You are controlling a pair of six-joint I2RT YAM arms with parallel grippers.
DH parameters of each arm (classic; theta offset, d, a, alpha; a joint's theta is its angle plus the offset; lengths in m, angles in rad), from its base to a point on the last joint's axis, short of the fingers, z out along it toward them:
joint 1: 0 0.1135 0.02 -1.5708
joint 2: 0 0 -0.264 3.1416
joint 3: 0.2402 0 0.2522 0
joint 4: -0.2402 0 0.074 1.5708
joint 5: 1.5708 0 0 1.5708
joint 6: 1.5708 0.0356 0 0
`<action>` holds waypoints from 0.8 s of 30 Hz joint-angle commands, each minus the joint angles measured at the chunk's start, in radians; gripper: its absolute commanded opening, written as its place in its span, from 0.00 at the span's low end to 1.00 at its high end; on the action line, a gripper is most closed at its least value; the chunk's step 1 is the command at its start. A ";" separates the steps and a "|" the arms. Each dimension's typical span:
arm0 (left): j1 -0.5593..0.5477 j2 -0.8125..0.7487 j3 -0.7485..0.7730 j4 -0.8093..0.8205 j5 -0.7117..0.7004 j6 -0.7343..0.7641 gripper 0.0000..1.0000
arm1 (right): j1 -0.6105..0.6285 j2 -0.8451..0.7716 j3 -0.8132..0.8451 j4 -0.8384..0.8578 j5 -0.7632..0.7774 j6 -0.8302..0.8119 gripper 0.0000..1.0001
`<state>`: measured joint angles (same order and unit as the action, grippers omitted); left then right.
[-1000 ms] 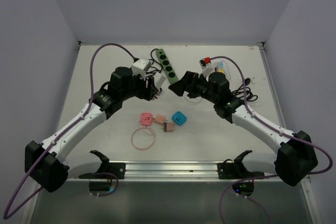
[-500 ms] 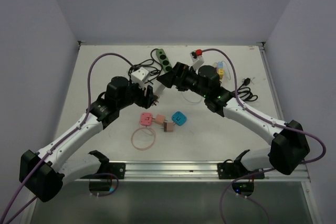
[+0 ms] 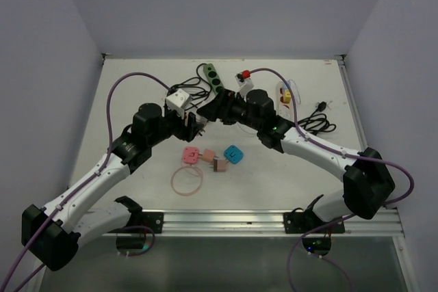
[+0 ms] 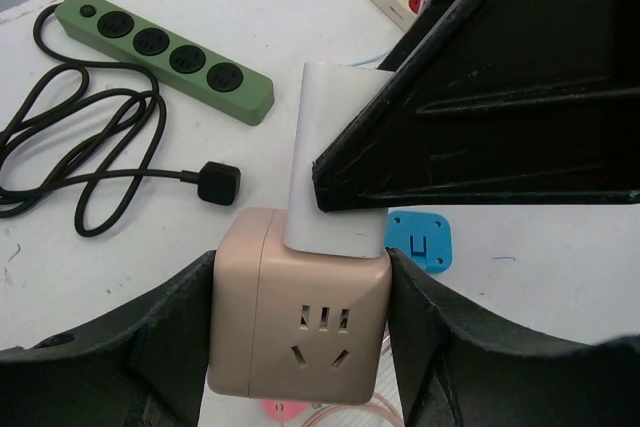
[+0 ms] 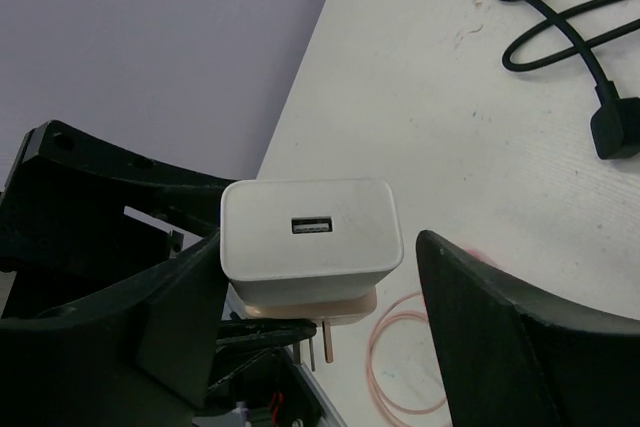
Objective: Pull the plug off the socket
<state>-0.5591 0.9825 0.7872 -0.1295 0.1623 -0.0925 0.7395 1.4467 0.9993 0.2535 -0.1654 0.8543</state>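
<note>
My left gripper [image 4: 300, 332] is shut on a beige cube socket [image 4: 300, 317] and holds it above the table. A white USB charger plug [image 4: 335, 177] sits plugged into the socket's top. My right gripper [image 5: 320, 247] is open and straddles the white plug [image 5: 310, 232]. Its left finger [image 5: 160, 337] lies against the plug, and its right finger [image 5: 520, 347] stands apart from it. The beige socket [image 5: 330, 309] shows just under the plug. In the top view the two grippers meet near mid-table, left [image 3: 195, 122] and right [image 3: 212, 110].
A green power strip [image 3: 213, 78] with its black cable and plug [image 4: 215, 184] lies at the back. A white power strip [image 3: 284, 92] and a black cable [image 3: 316, 122] lie at the right. A blue piece [image 3: 234, 153], pink pieces [image 3: 190, 155] and a pink ring [image 3: 186, 180] lie in front.
My right arm has swung left to the left gripper, and its open fingers now straddle the white plug. My left gripper has shifted slightly nearer, still holding the socket.
</note>
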 commanded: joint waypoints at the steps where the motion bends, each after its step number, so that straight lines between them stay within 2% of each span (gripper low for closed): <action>1: -0.005 -0.016 0.006 0.113 -0.001 0.014 0.00 | 0.006 0.000 0.036 0.075 -0.013 0.015 0.73; 2: -0.005 -0.016 0.006 0.113 -0.003 0.014 0.00 | 0.008 -0.002 0.036 0.079 -0.014 0.015 0.68; 6: -0.005 -0.019 0.006 0.113 -0.015 0.017 0.00 | 0.006 -0.029 0.022 0.081 0.021 0.008 0.38; 7: -0.004 -0.019 0.004 0.113 -0.017 0.017 0.00 | 0.005 -0.037 0.021 0.076 0.027 0.006 0.23; 9: -0.005 -0.021 0.004 0.111 -0.018 0.019 0.00 | -0.005 -0.055 0.019 0.047 0.050 -0.007 0.10; 10: -0.005 -0.021 0.007 0.100 -0.023 0.023 0.00 | -0.011 -0.075 0.019 0.037 0.066 -0.009 0.00; 20: -0.005 0.031 0.052 0.002 -0.040 0.068 0.00 | -0.158 -0.258 0.033 -0.115 0.130 -0.058 0.00; 24: -0.007 0.079 0.075 -0.038 -0.015 0.077 0.00 | -0.213 -0.307 0.067 -0.235 0.197 -0.119 0.00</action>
<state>-0.6064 1.0489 0.8490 -0.0139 0.2432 -0.0624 0.6502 1.2392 0.9997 0.0769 -0.1822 0.8471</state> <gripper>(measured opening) 0.648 0.598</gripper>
